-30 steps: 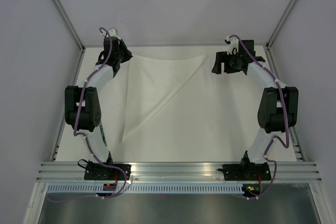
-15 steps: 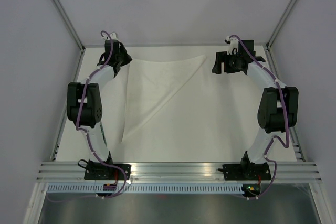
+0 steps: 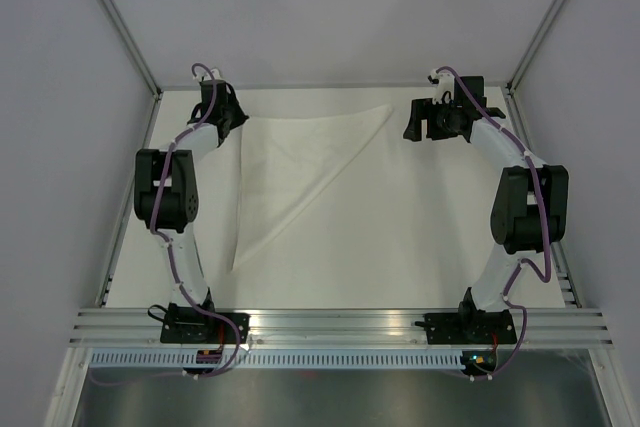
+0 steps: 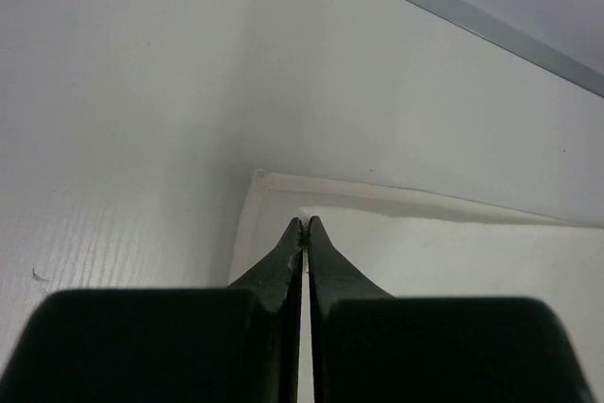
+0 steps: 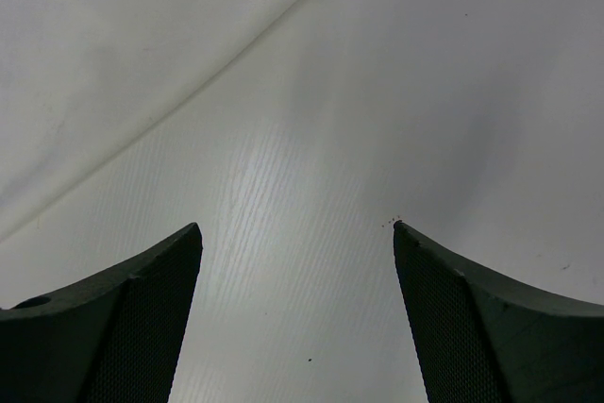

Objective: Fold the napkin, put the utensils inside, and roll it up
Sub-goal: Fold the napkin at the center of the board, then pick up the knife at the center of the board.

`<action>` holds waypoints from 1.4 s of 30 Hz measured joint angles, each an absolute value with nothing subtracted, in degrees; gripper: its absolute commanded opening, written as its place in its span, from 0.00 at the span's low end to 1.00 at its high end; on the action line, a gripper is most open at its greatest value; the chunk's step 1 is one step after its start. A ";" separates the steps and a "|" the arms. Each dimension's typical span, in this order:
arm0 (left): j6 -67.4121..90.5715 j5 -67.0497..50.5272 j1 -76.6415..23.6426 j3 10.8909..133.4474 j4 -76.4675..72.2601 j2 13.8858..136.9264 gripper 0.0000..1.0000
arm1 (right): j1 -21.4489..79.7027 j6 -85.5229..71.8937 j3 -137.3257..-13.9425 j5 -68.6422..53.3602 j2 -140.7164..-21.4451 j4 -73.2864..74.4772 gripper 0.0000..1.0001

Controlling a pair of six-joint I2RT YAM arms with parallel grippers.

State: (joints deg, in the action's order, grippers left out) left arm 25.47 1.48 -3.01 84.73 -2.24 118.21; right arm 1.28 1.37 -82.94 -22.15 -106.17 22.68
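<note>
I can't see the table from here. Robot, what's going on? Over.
Left gripper shut at napkin corner. Right gripper open over table. Napkin folded into a triangle, one corner still held up. No utensils in view.

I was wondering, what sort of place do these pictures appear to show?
Most likely a robotics lab test cell, not a dining room: a left arm and right arm bolted to an aluminium rail, a white table boxed in by plain grey panels, and a white napkin laid out.

The napkin (image 3: 295, 157) lies as a triangle on the table (image 3: 420, 237).
</note>
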 measured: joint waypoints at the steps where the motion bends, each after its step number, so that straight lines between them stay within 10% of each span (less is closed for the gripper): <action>1: 25.47 1.74 -2.94 85.01 -2.24 118.65 0.02 | 1.28 1.37 -82.94 -22.15 -106.17 22.68 0.87; 4: 25.50 2.79 -2.76 85.95 -2.15 120.16 0.07 | 1.28 1.58 -82.94 -22.15 -106.17 22.70 0.87; 13: 26.24 4.58 -1.63 89.80 -0.23 122.10 0.61 | 1.28 2.22 -82.94 -22.48 -106.17 22.72 0.87; 42: 57.56 33.01 2.20 43.70 34.85 72.71 0.66 | 1.28 4.60 -80.05 -30.46 -104.20 23.53 0.87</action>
